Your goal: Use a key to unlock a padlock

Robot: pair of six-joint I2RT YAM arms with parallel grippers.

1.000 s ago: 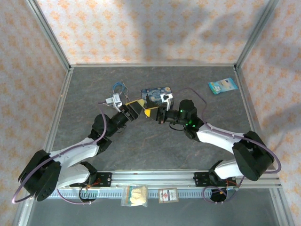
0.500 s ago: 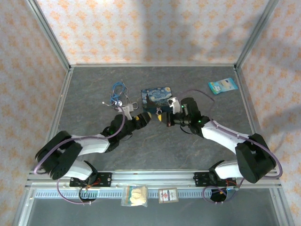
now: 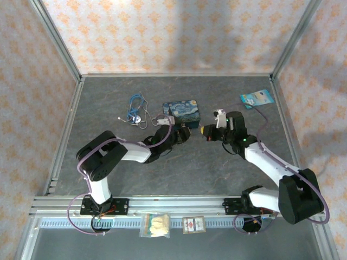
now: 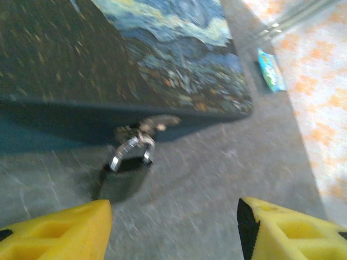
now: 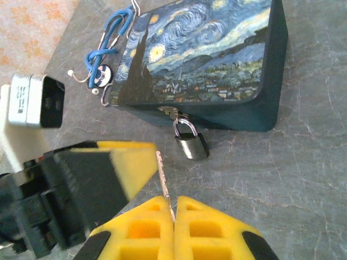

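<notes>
Grey stone-pattern table (image 3: 162, 173), patterned walls around it. Painted blue box (image 5: 206, 65) sits mid-table. Padlock (image 5: 191, 142) hangs from the hasp (image 5: 171, 112) on the box's front wall, with its dark body lying on the table and its shackle through the hasp. Left wrist view has the same padlock (image 4: 131, 147) just ahead, blurred.

Right gripper (image 5: 173, 208): fingers pressed together on the key (image 5: 164, 184), pinched at its back end. The thin blade sticks out toward the padlock, near it but apart. Left gripper (image 4: 172, 219): 2 yellow fingers wide apart with nothing between them, low over the table and facing the padlock. In the right wrist view it sits just left of the key.

Handling, judged: padlock is tiny, light, hard metal and loose on the hasp, so it likely swivels or slides when the key pushes on it. Best hold is across the flat sides of the dark body, leaving the bottom face free for the key. Keyhole can't be made out. Key is thin, stiff and slick, and a pinch that far back may let it twist or slip under load.

Around: blue cord bundle (image 5: 108, 54) with a round metal disc lies by the box's far-left corner, off the work. Blue packet (image 3: 256, 98) is far right, and a clear bag (image 3: 154, 225) sits on the near rail. In the way: the box wall right behind the padlock, and the left finger crowding the key's path.
</notes>
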